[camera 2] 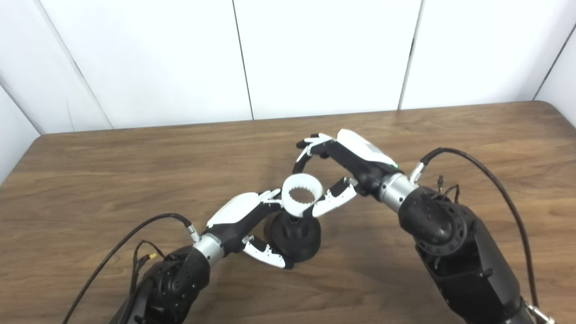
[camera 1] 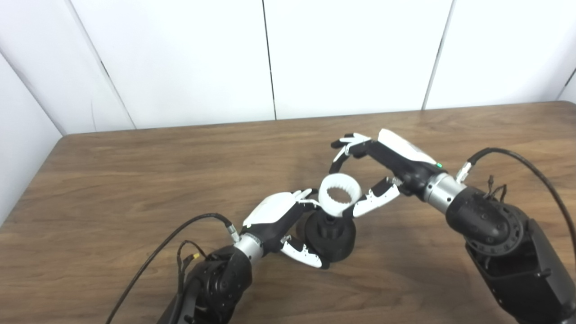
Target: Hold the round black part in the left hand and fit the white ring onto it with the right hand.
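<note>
The round black part (camera 1: pixel 330 236) rests on the wooden table (camera 1: pixel 135 180) near the middle, its raised hub pointing up. My left hand (camera 1: pixel 281 220) is closed around its left side, thumb under the near edge. The white ring (camera 1: pixel 339 194), toothed on the inside, hovers just above the hub, tilted toward the camera. My right hand (camera 1: pixel 373 171) pinches it between thumb and fingers, coming in from the right. In the right eye view the ring (camera 2: pixel 302 193) sits over the black part (camera 2: pixel 294 238).
White wall panels (camera 1: pixel 270 58) stand behind the table's far edge. Black cables (camera 1: pixel 180 234) loop from both wrists over the tabletop. The table's left edge lies near the wall corner.
</note>
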You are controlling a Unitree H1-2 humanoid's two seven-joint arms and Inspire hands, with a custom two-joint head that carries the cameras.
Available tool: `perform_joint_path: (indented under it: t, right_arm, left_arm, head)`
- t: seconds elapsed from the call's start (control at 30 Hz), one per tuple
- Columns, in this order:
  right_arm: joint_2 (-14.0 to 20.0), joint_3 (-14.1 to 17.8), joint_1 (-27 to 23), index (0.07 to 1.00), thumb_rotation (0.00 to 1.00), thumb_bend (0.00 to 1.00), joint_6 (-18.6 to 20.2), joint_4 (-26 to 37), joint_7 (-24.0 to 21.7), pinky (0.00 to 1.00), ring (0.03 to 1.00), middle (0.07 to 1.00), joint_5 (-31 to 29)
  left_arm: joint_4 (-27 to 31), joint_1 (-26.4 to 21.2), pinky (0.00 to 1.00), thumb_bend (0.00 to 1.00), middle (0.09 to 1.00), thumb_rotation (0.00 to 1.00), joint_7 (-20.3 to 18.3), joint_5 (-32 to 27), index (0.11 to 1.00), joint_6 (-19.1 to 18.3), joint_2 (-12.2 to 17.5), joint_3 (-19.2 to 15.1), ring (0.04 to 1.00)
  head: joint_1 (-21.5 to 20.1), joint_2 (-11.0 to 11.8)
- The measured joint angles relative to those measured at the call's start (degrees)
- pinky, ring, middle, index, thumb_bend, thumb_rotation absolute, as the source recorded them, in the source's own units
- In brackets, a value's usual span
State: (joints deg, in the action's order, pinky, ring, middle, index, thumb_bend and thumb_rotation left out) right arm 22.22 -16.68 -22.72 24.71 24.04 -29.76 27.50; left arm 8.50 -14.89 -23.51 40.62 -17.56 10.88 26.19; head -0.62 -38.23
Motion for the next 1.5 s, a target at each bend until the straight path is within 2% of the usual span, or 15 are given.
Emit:
perform_joint_path:
  t: [0.43, 1.03, 1.5]
  right_arm:
    - [-0.38, -1.80, 0.76, 0.491, 0.15, 0.52, -0.07, -0.11, -0.23, 0.85, 0.977, 0.888, 0.77]
    - [-1.72, -2.50, 1.66, 0.491, 0.15, 0.52, -0.28, -2.10, 0.37, 0.86, 0.974, 0.883, 1.26]
    - [-1.88, -2.84, 2.90, 0.491, 0.16, 0.52, -2.99, -4.10, 1.46, 0.88, 0.970, 0.876, 1.43]
  left_arm:
    - [0.00, -0.05, 1.00, 0.93, 0.998, 0.24, 0.06, 0.09, 0.748, -0.10, -0.01, 0.01, 1.000]
    - [0.01, -0.44, 0.96, 0.94, 1.000, 0.25, 0.22, 0.25, 0.745, -0.07, 0.02, -0.15, 1.000]
    - [0.01, -0.79, 0.95, 0.94, 1.000, 0.25, -0.04, 0.43, 0.743, -0.47, 0.00, -0.04, 1.000]
  head:
    - [-0.35, 0.00]
    - [0.09, 0.09]
    - [0.00, 0.17]
